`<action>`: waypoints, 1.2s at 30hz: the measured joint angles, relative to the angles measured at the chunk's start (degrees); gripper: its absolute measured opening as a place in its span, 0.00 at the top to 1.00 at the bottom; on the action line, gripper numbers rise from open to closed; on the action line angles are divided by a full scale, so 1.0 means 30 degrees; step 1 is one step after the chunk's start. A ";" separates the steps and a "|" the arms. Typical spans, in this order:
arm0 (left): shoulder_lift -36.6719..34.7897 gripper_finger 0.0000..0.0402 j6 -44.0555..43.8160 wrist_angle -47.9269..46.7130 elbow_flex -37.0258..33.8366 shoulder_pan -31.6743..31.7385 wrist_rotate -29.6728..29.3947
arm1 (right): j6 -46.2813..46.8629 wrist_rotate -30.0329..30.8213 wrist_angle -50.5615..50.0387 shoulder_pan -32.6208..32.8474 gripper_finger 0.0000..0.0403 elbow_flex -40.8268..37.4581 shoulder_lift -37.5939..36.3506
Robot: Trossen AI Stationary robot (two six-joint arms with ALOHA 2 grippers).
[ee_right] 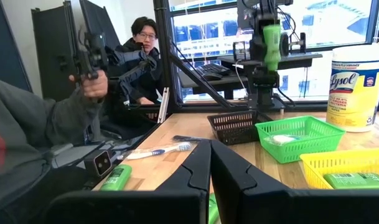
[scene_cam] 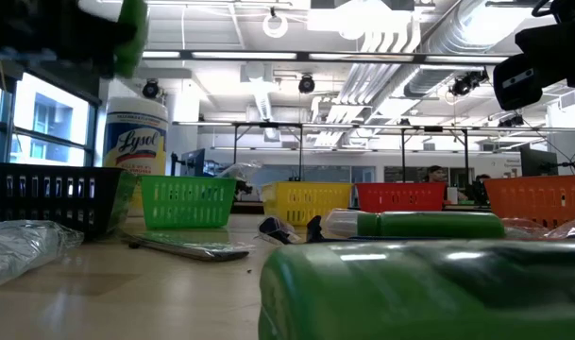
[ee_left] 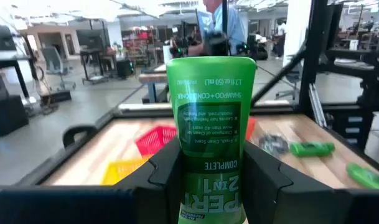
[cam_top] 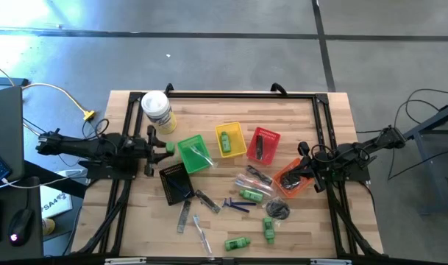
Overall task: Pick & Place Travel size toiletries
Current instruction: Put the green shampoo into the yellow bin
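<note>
Clearly, the left gripper (ee_left: 209,180) is clamped on a green 2-in-1 shampoo mini bottle (ee_left: 210,124), held in the air beside the green basket (cam_top: 193,153) and near the Lysol canister (cam_top: 157,110). The right gripper (ee_right: 209,163), fingers pressed together and empty, hovers by the orange basket (cam_top: 293,180). More green bottles (cam_top: 251,195) lie on the table (cam_top: 334,125).

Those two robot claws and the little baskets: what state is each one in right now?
Left gripper: shut on green shampoo bottle, raised.
Right gripper: shut, empty.
Green basket: holds a clear packet.
Yellow basket: holds a green bottle.
Red basket: holds a dark item.
Wipes canister: upright, lid closed.
</note>
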 joint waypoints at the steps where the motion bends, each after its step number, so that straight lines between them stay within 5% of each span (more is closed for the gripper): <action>1: 0.0467 0.72 0.0258 0.0001 0.0559 0.0000 -0.0099 | -0.0080 0.0010 0.0018 0.0004 0.99 0.0001 0.0002; 19: 1.5384 0.72 0.7007 -0.8300 1.5755 0.0403 -0.7409 | -0.0262 -0.0185 0.0299 0.0007 0.99 0.0005 -0.0005; 27: 2.0359 0.72 1.1072 -0.9669 2.0830 0.3372 -0.7215 | -0.0255 -0.1156 0.0299 0.0004 0.99 0.0001 -0.0005; 36: 2.4100 0.72 1.6221 -1.0090 2.2652 0.6150 -0.4957 | -0.0276 -0.1307 0.0240 0.0007 0.99 0.0005 -0.0005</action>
